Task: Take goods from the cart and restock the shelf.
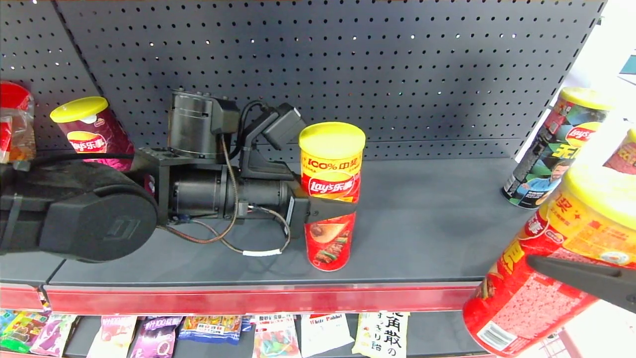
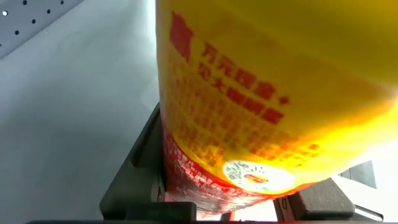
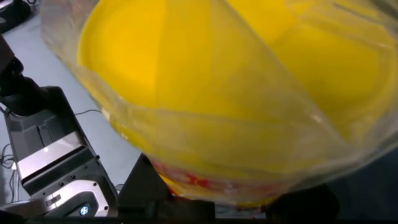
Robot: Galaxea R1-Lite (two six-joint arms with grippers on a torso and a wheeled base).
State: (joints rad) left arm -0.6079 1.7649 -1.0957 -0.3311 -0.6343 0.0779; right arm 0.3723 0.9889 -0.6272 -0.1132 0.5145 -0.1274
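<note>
Chips can point(image 1: 332, 164) stands upright on the shelf point(image 1: 422, 223), close to the near edge, with the left gripper point(image 1: 330, 209) clamped round its middle. A sloppy release that drags it could tip it off. The right gripper point(image 1: 571, 271) has a tight hold on a 2nd can point(image 1: 541, 238), tilted, at near right.

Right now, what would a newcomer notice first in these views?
The left pincer is shut on a red chip can with a yellow lid, which is upright at the middle of the grey shelf. At the head view's lower right, the right pincer grips a second red can, tilted and close to the camera.
</note>
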